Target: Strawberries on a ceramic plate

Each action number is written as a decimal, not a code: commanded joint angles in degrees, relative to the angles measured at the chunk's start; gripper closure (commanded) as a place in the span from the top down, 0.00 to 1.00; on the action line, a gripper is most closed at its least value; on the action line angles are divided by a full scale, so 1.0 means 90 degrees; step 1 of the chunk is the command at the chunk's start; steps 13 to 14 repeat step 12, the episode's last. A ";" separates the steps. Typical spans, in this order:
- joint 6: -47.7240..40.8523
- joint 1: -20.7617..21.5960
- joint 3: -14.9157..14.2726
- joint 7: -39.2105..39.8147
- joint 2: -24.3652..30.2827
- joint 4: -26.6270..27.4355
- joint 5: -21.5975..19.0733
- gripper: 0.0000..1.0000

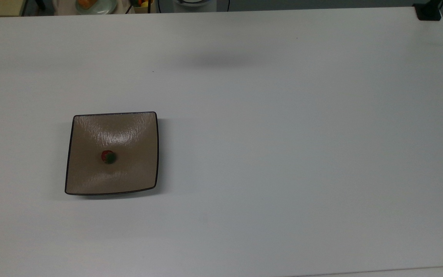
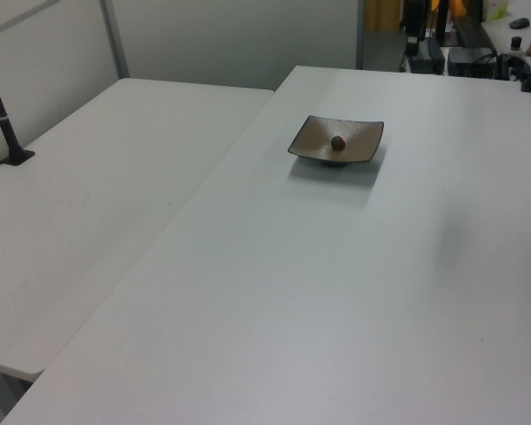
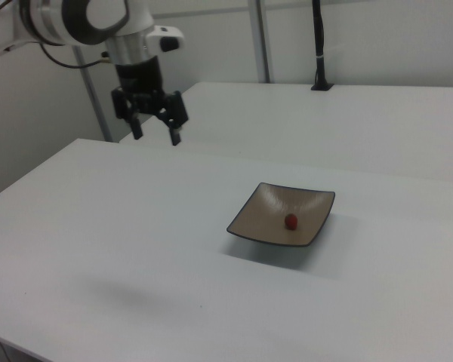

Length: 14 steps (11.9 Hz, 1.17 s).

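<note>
One small dark red strawberry [image 1: 108, 156] with a green cap lies near the middle of the square tan-brown ceramic plate [image 1: 90, 177] on the white table. The same strawberry [image 2: 337, 142] and plate [image 2: 311, 135] show in the left view, and the berry [image 3: 291, 221] rests on the plate [image 3: 257, 219] in the right view. My gripper [image 3: 155, 136] hangs open and empty, high above the table, well to the right view's left of the plate.
A pale round dish with orange food [image 1: 94, 4] sits beyond the table's far edge in the top view. A black post base [image 1: 428, 11] stands at the top view's far right corner. A second white table [image 2: 97, 195] adjoins in the left view.
</note>
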State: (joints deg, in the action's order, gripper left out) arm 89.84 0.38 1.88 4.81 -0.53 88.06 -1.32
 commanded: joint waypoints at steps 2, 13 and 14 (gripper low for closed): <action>0.0689 0.0796 -0.0188 -0.0291 0.0176 0.0643 -0.0010 1.00; 0.0956 0.1003 -0.0501 -0.0242 0.0156 0.0782 -0.0069 1.00; 0.0956 0.1003 -0.0501 -0.0242 0.0156 0.0782 -0.0069 1.00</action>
